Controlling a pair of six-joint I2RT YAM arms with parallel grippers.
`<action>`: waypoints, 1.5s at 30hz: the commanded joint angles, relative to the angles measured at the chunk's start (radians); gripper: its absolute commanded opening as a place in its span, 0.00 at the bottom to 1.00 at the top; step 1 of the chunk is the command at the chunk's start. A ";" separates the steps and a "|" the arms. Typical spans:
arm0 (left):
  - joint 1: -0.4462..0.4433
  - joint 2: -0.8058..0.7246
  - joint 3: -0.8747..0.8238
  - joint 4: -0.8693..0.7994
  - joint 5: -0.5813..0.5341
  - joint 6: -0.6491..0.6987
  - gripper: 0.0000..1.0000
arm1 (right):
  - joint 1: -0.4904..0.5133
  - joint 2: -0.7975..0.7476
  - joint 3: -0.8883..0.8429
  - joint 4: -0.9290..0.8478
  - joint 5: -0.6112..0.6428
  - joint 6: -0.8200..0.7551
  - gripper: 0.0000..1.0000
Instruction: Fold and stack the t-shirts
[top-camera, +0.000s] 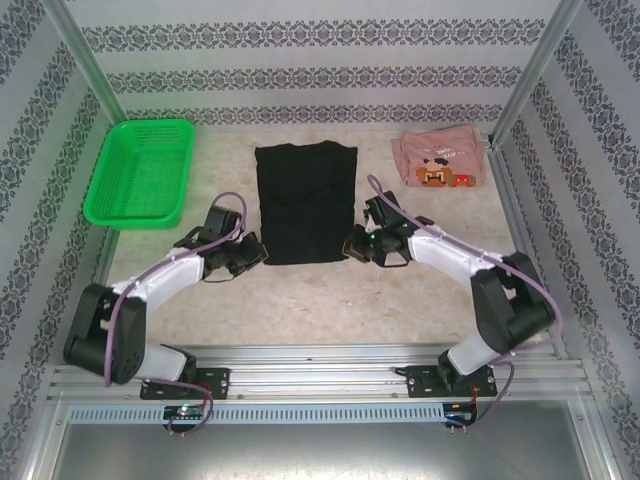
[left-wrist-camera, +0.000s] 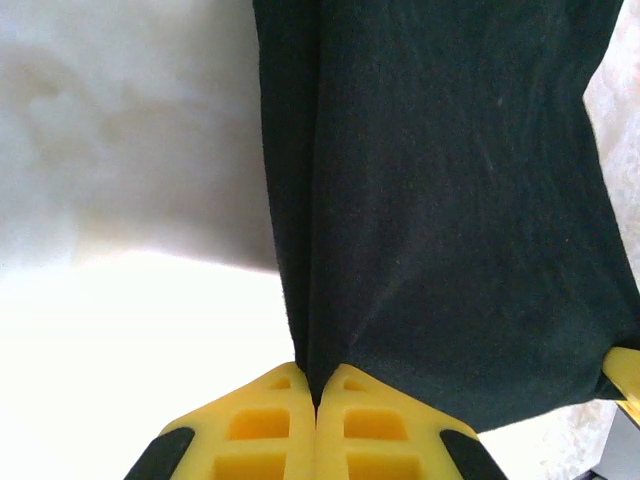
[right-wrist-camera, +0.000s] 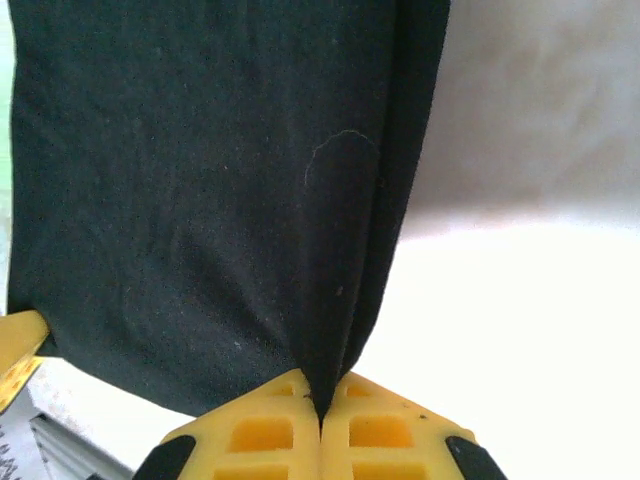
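A black t-shirt (top-camera: 305, 203), its near end held up, lies as a long rectangle in the middle of the table. My left gripper (top-camera: 260, 254) is at its near left corner, shut on the hem (left-wrist-camera: 318, 385), which is pinched between the yellow fingers (left-wrist-camera: 270, 425). At the near right corner my right gripper (top-camera: 352, 247) is shut on the cloth too, a fold (right-wrist-camera: 325, 385) squeezed between its yellow pads (right-wrist-camera: 380, 430). A pale pink t-shirt (top-camera: 438, 162) with a brown-and-orange pixel print lies folded at the far right.
A green mesh basket (top-camera: 141, 172) stands at the far left. Patterned walls and metal posts close in the table on three sides. Bare tabletop (top-camera: 320, 300) lies between the black shirt and the arm bases.
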 joint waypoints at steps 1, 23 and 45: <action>-0.013 -0.121 -0.067 -0.101 0.013 -0.022 0.00 | 0.070 -0.115 -0.077 -0.037 0.030 0.116 0.00; -0.032 -0.376 0.120 -0.350 0.025 -0.105 0.00 | 0.160 -0.388 0.112 -0.321 0.118 0.185 0.00; 0.132 -0.018 0.349 -0.171 0.109 -0.036 0.00 | -0.146 0.041 0.470 -0.318 -0.088 -0.053 0.00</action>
